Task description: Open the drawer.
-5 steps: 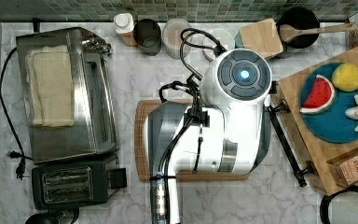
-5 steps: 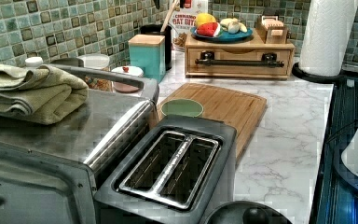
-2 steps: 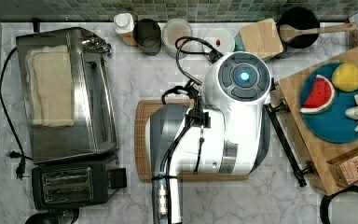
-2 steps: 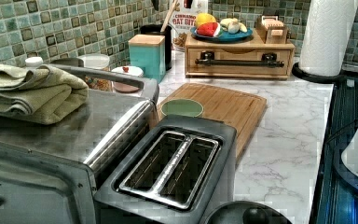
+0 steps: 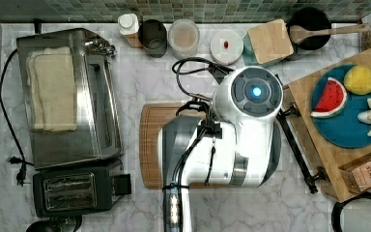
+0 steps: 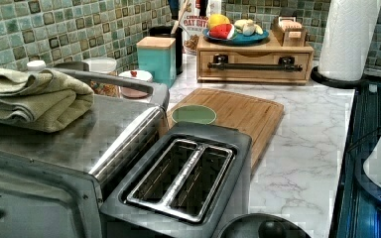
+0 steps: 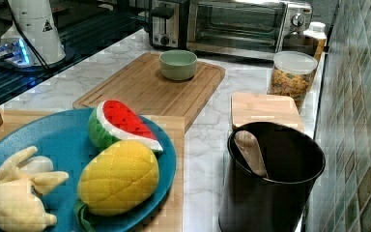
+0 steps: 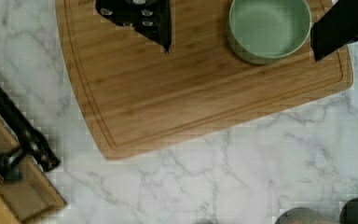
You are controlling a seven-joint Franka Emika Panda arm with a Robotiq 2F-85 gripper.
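Well apart, end effector point(image 8: 240, 39) spread, drawer point(image 8: 14, 144) shut.

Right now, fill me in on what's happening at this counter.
A white robot arm hangs over the cutting board, set to open the drawer of the wooden box. Its gripper is open above the board, by a green bowl, holding nothing. The drawer looks shut, and its black handle is untouched. A blue plate of toy fruit sits on the box.
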